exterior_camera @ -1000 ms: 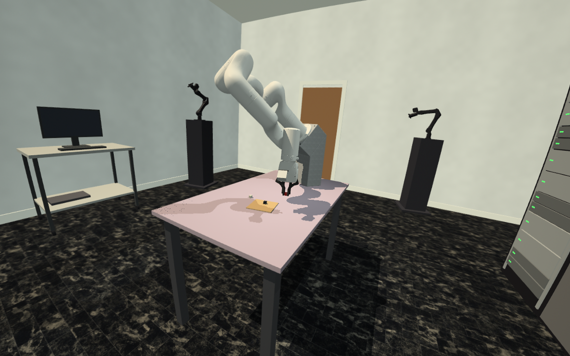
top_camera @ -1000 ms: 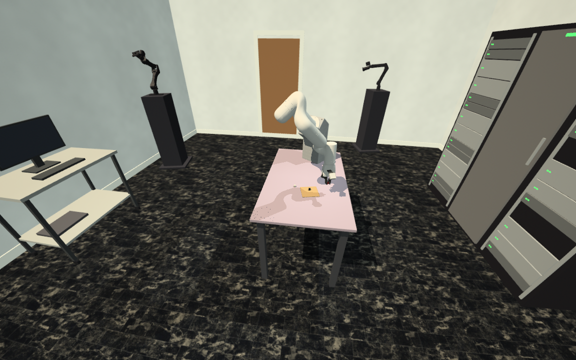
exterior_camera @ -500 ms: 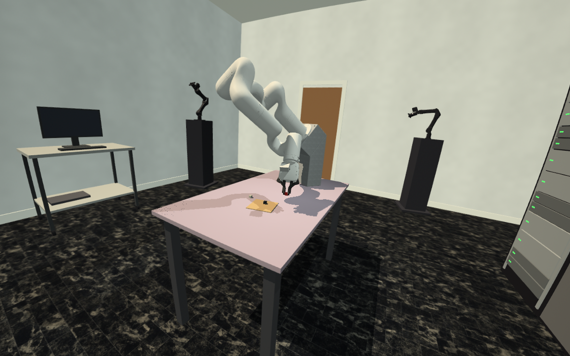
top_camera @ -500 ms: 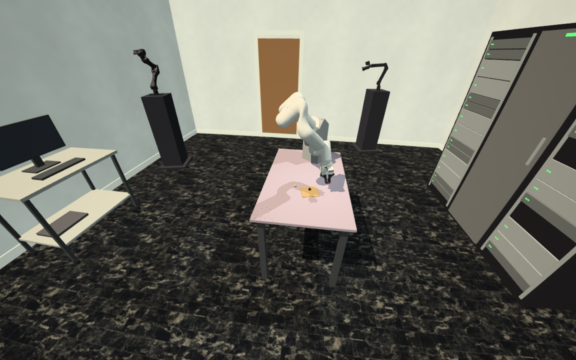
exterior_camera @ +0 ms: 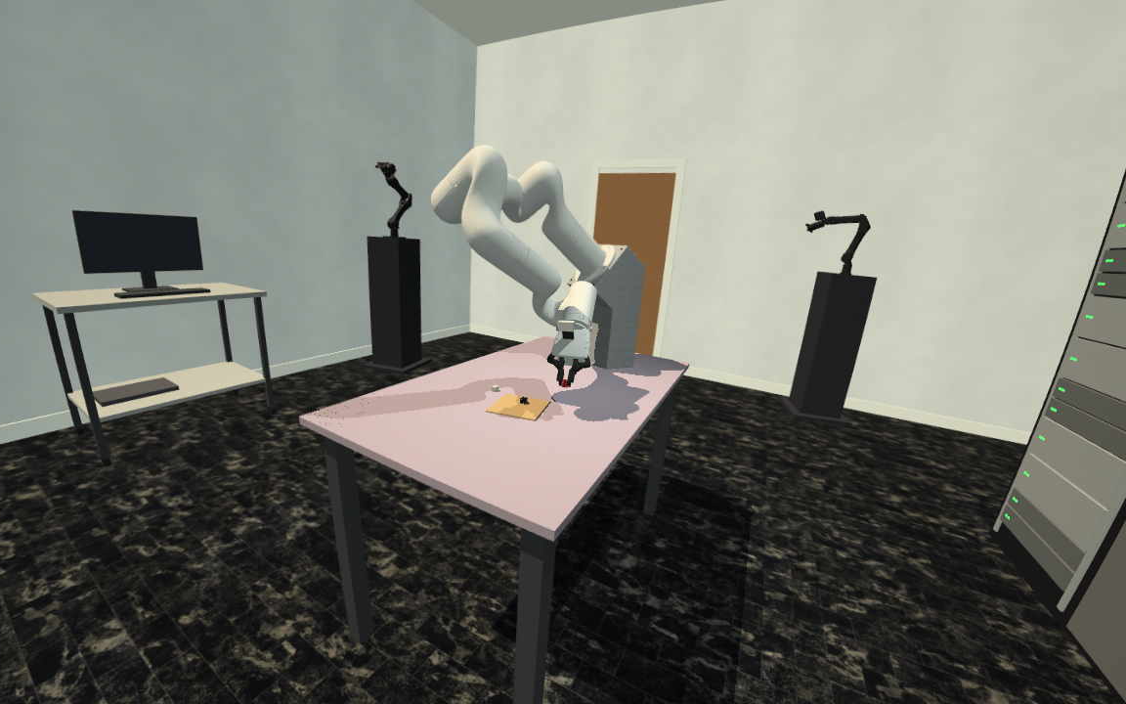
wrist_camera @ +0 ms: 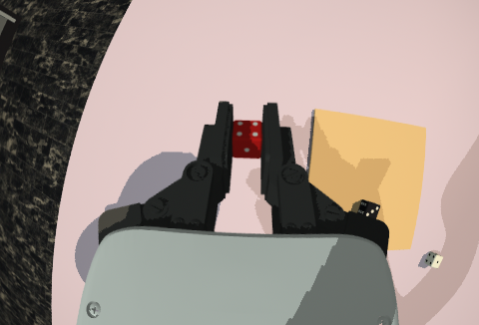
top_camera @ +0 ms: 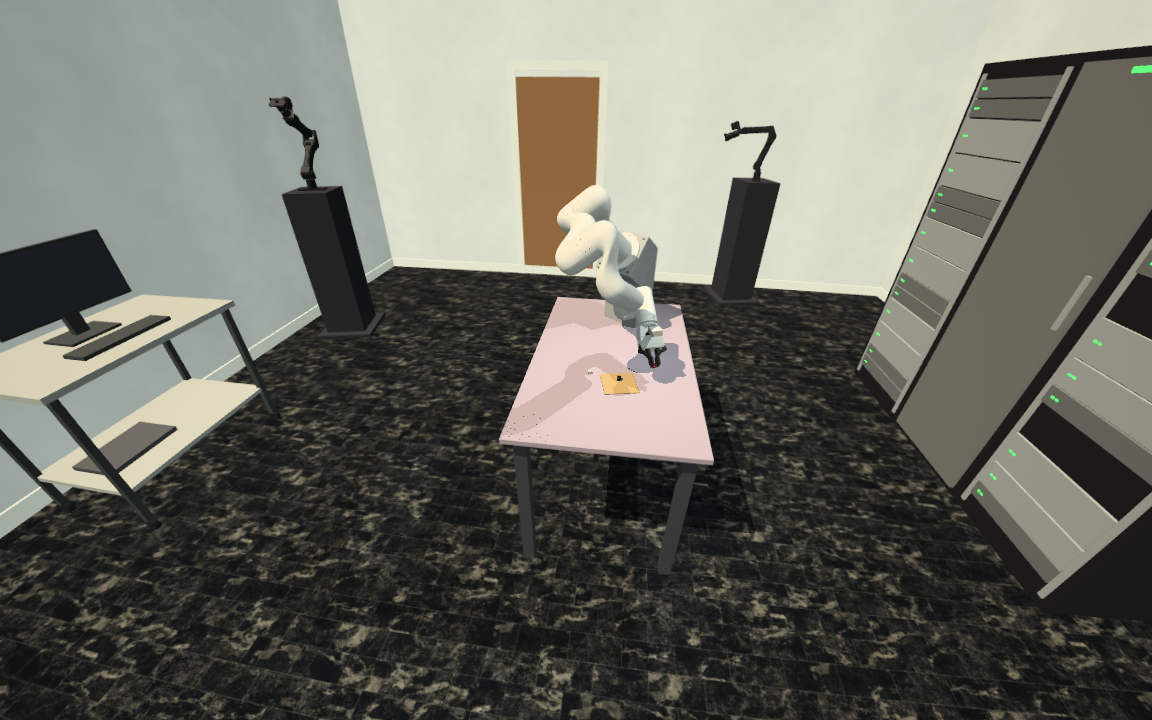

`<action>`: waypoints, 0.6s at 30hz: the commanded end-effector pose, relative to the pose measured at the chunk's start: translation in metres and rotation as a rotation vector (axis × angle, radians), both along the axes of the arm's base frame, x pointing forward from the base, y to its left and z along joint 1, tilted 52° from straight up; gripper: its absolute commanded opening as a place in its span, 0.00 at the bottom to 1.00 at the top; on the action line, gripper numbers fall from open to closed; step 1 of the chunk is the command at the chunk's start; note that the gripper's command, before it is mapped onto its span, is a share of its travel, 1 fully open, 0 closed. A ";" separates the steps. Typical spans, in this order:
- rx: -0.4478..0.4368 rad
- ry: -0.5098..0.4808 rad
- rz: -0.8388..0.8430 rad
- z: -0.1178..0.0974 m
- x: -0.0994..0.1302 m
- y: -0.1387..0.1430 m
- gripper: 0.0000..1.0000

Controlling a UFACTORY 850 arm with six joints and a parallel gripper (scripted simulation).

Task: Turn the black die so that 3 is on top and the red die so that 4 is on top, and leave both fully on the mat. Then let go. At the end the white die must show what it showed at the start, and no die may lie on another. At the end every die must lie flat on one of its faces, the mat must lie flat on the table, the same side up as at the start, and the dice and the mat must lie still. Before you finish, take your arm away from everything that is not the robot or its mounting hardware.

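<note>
Three dice are counted: the red die [wrist_camera: 247, 140] is clamped by the gripper [wrist_camera: 247, 136]; the black die [wrist_camera: 366, 209], partly hidden, is on the mat [wrist_camera: 393, 160]; the white die [wrist_camera: 431, 260] is off it.

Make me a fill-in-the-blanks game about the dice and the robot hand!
1. The hand is shut on the ____ die.
2. The black die sits on the orange ____.
3. The white die lies on the pink ____, off the mat.
4. The face of the red die toward the wrist camera shows ____ dots.

Missing words: red; mat; table; four
</note>
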State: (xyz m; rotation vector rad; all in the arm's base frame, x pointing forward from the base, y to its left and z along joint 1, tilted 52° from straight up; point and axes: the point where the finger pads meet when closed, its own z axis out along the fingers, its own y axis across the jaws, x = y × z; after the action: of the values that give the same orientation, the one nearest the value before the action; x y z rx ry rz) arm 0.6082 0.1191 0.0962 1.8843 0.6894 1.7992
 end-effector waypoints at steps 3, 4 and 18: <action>-0.001 -0.015 0.013 0.000 0.001 0.000 0.11; -0.001 -0.015 0.013 -0.001 0.002 0.000 0.11; -0.001 -0.015 0.013 -0.024 0.026 -0.018 0.11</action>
State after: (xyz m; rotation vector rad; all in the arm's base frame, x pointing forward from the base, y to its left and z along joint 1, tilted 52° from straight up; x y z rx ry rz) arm 0.6280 0.1050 0.0779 1.8678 0.6980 1.8175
